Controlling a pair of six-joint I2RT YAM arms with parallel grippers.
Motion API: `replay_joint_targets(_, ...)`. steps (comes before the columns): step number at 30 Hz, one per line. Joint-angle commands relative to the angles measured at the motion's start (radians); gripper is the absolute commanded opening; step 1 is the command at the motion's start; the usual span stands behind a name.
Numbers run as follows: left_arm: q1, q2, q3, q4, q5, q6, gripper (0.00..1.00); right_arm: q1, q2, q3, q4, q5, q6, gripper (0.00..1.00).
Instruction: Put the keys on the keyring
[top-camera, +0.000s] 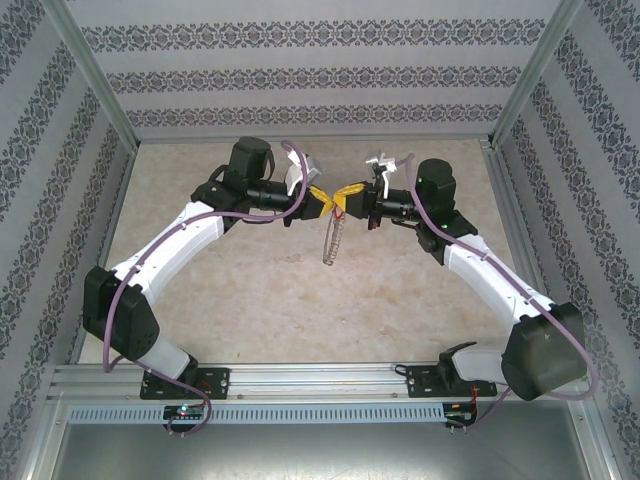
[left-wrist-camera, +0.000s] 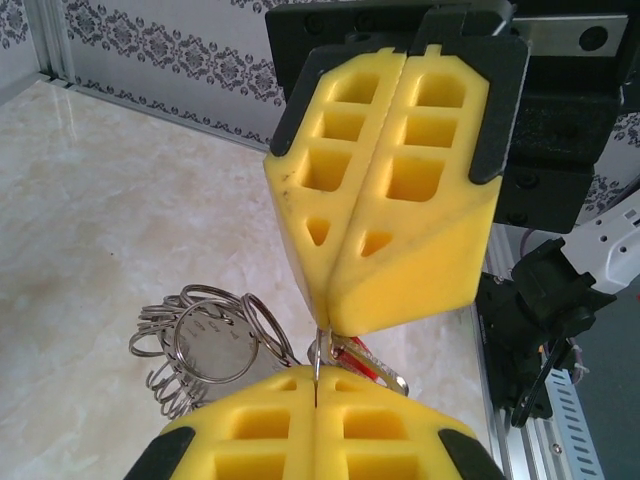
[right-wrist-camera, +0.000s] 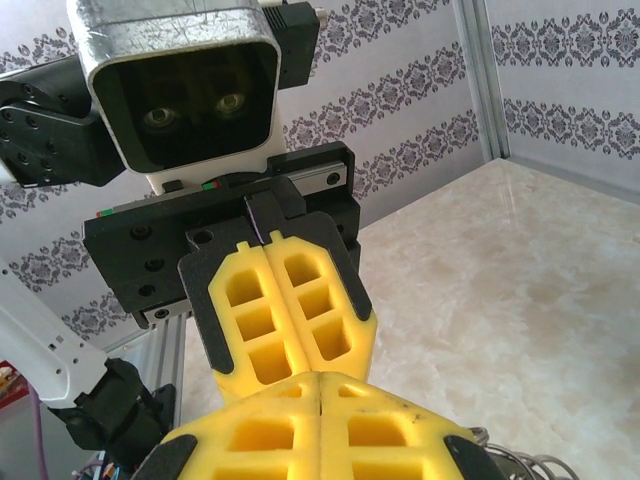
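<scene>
My two grippers meet tip to tip above the middle of the table, the left gripper (top-camera: 322, 203) facing the right gripper (top-camera: 350, 197). In the left wrist view a thin wire of the keyring (left-wrist-camera: 205, 335) runs from the shut tip of the right gripper (left-wrist-camera: 328, 322) straight into the closed seam of the left gripper (left-wrist-camera: 316, 380). The red-headed key (left-wrist-camera: 372, 364) hangs at that wire between the two tips. The rest of the keyring (top-camera: 333, 240) dangles below as a floppy bunch of silvery rings. Seen from the right wrist, the right gripper (right-wrist-camera: 320, 380) is shut against the left gripper's fingers (right-wrist-camera: 255, 320).
The marble-patterned table (top-camera: 250, 300) is walled by patterned panels (top-camera: 310, 75) at the back and both sides, with aluminium posts at the corners. An aluminium rail (top-camera: 320, 378) carrying the arm bases runs along the near edge.
</scene>
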Motion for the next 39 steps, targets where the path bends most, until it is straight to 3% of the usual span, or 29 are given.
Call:
replay_joint_targets(1,-0.012,-0.001,0.043,-0.010,0.045,0.031,0.00,0.017,0.008,0.036,0.005,0.013,-0.041,0.00)
replay_joint_targets(11,-0.014,-0.008,0.042,-0.002,0.016,0.035,0.00,0.014,-0.032,0.025,-0.022,0.053,-0.069,0.00)
replay_joint_targets(21,-0.014,-0.005,0.049,-0.015,0.002,0.046,0.00,-0.080,-0.199,-0.079,-0.016,0.072,-0.043,0.00)
replay_joint_targets(39,-0.021,0.018,0.115,-0.096,0.028,0.070,0.00,-0.033,-0.085,-0.049,-0.036,0.033,-0.119,0.00)
